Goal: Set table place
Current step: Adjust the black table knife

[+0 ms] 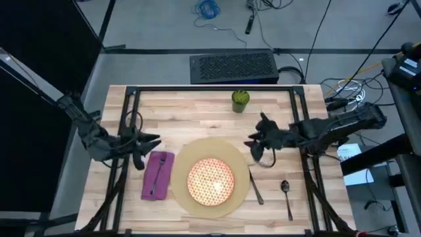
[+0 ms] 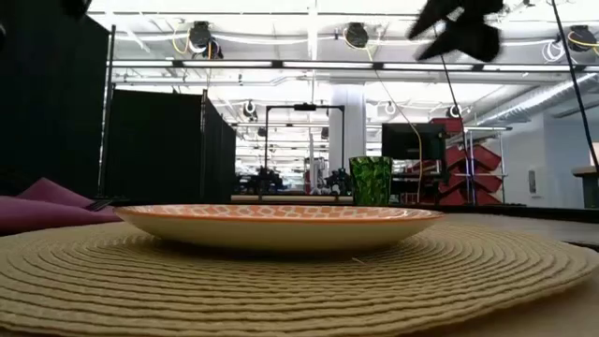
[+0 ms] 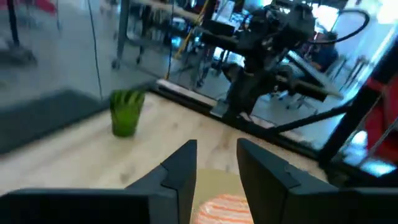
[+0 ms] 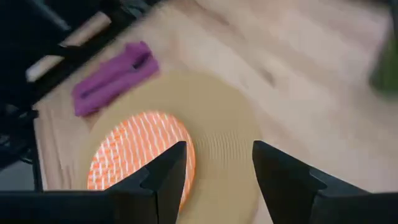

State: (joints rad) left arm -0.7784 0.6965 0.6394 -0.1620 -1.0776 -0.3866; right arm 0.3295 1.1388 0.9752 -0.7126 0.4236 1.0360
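The place (image 1: 182,172) is covered at its centre by a red-and-cream plate (image 1: 211,181). It is flanked by a purple napkin (image 1: 157,175) and a knife (image 1: 255,187). The left gripper (image 1: 152,142) and right gripper (image 1: 253,143) are held empty above it, fingers spread.

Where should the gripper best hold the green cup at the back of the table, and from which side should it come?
Probably around the side wall of the green cup, with a level approach from the front. It stands upright and alone, behind the mat, so the wall is free all round. The right gripper, open, hovers closer to it than the left gripper.
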